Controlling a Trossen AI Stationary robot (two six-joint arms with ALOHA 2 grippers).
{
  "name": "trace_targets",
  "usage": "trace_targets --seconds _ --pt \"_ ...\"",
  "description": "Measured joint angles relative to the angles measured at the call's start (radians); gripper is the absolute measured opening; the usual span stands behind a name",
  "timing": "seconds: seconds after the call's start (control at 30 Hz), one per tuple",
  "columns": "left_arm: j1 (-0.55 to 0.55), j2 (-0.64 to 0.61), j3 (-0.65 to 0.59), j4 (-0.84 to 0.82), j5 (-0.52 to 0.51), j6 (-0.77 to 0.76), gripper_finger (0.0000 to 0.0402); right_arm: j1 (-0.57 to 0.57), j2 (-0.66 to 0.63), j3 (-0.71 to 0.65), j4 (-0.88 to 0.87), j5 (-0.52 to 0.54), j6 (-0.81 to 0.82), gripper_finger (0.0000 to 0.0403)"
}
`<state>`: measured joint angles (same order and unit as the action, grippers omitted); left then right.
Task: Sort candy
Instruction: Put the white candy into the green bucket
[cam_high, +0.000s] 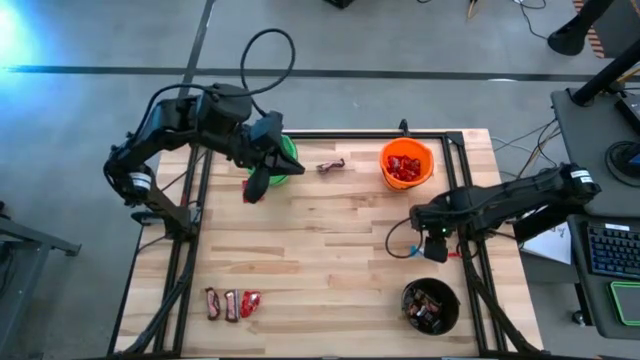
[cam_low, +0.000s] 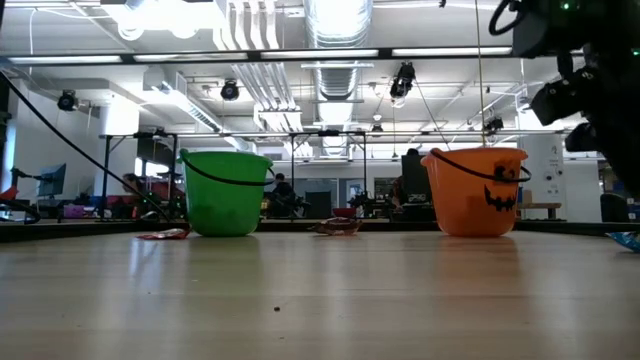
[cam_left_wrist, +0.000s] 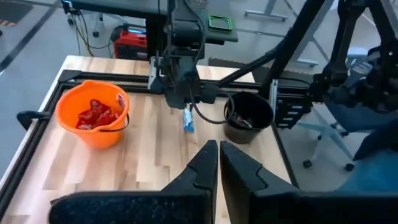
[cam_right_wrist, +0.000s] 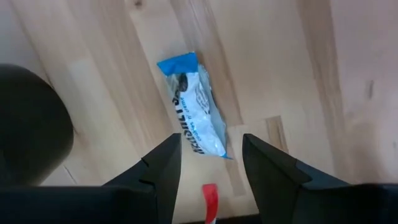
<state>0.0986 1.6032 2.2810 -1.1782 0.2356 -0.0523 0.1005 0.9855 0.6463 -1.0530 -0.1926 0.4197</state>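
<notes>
My right gripper (cam_right_wrist: 211, 158) stands open, pointing down over a light-blue-and-white candy bar (cam_right_wrist: 196, 118) that lies flat on the wood. Its fingers stand on either side of the bar's near end, and I see no touch. In the high view this gripper (cam_high: 436, 246) is at the table's right side, between the orange bucket (cam_high: 406, 165) and the black bucket (cam_high: 430, 305). My left gripper (cam_left_wrist: 218, 155) is shut and empty, raised beside the green bucket (cam_high: 287, 157). A red packet (cam_low: 162, 234) lies on the table by that bucket.
A dark bar (cam_high: 331, 166) lies between the green and orange buckets. Three candies (cam_high: 232, 304) lie near the front left corner. The orange bucket holds red packets (cam_left_wrist: 96, 115), and the black bucket (cam_left_wrist: 249, 118) holds dark bars. Bare wood fills the table's middle (cam_high: 320, 240).
</notes>
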Motion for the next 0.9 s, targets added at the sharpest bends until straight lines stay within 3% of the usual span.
trace_targets --seconds 0.27,0.9 --pt "0.002 -0.001 0.000 0.000 -0.093 -0.011 0.0001 0.000 0.000 -0.077 0.107 -0.044 0.039 0.0160" --pt "0.002 -0.001 -0.001 -0.007 -0.097 -0.017 0.0001 0.000 0.004 -0.139 0.169 -0.052 0.087 0.0155"
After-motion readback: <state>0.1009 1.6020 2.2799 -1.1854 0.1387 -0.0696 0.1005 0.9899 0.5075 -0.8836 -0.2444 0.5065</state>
